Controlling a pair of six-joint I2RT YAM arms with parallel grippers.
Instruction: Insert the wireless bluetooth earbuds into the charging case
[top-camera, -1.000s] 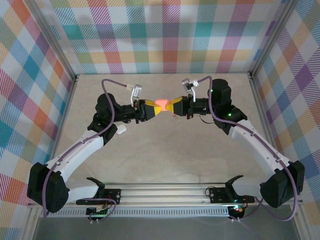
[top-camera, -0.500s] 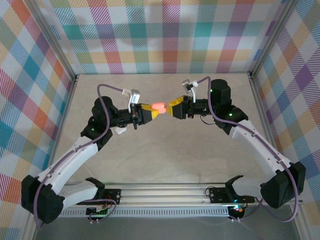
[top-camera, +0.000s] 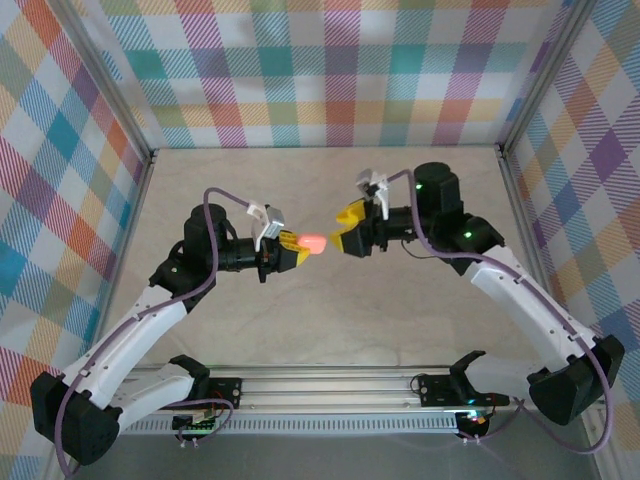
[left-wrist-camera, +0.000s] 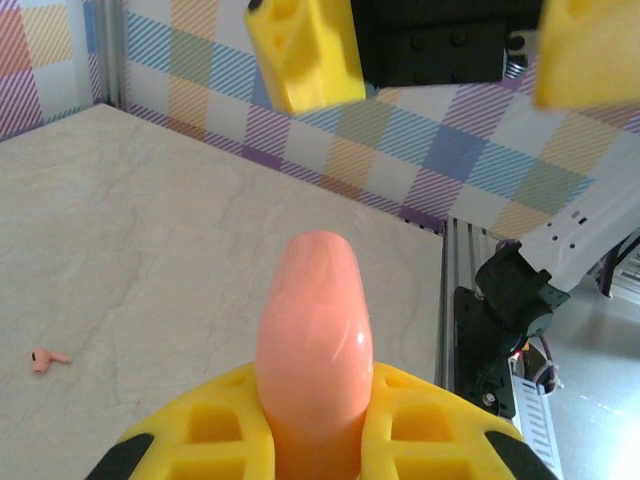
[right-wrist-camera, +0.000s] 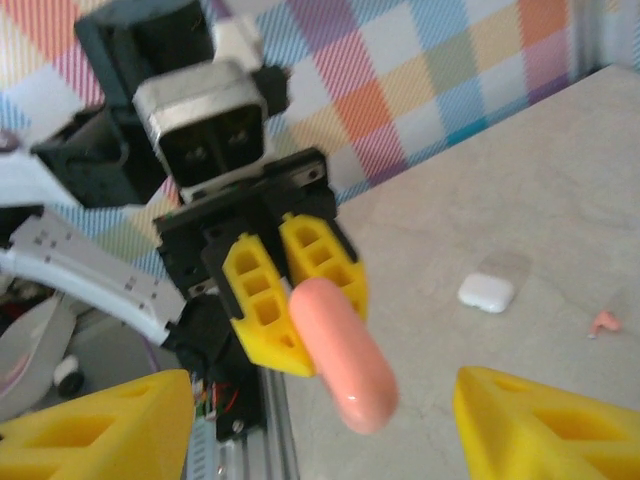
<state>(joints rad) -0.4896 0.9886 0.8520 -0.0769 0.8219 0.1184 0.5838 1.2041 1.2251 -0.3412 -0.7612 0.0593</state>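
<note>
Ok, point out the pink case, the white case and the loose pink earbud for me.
pink case (left-wrist-camera: 314, 320): left wrist view, middle of its glossy front.
white case (right-wrist-camera: 486, 292): right wrist view, centre of its top face.
pink earbud (left-wrist-camera: 40, 357): left wrist view, its round head.

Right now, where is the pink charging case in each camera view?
Top external: pink case at centre, between the arms.
Left wrist: pink case lower centre, pointing away.
Right wrist: pink case centre, slanting down-right.
Shared landmark: the left gripper clamped on it.
</note>
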